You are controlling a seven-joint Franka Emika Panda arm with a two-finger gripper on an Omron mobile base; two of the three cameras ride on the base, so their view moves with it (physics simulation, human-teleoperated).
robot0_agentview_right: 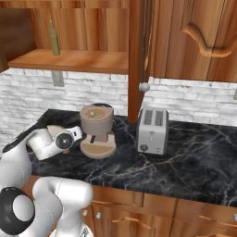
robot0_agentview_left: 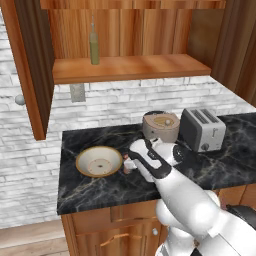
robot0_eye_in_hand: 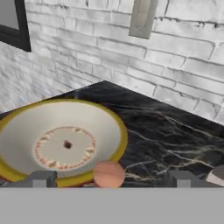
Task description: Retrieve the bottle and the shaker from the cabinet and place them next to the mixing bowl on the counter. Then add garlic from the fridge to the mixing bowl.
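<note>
The mixing bowl (robot0_agentview_left: 91, 159), cream inside with a yellow rim, sits empty on the black marble counter (robot0_agentview_left: 100, 187); it appears large in the hand view (robot0_eye_in_hand: 26, 131). A small shaker (robot0_eye_in_hand: 108, 173) with a round salmon top stands on the counter just right of the bowl. My gripper (robot0_eye_in_hand: 111, 179) is open around it, a fingertip on each side and apart from it. In the left base view the gripper (robot0_agentview_left: 131, 161) hovers low beside the bowl, over the shaker (robot0_agentview_left: 128, 167). The green bottle (robot0_agentview_left: 94, 45) stands upright on the open cabinet's shelf (robot0_agentview_right: 54, 39).
A brown coffee machine (robot0_agentview_left: 161, 125) and a silver toaster (robot0_agentview_left: 201, 129) stand to the right on the counter, also seen from the right base (robot0_agentview_right: 97, 129) (robot0_agentview_right: 152, 131). A wall outlet (robot0_eye_in_hand: 142, 17) sits on the white brick backsplash. The open cabinet door (robot0_agentview_left: 30, 70) hangs at the left.
</note>
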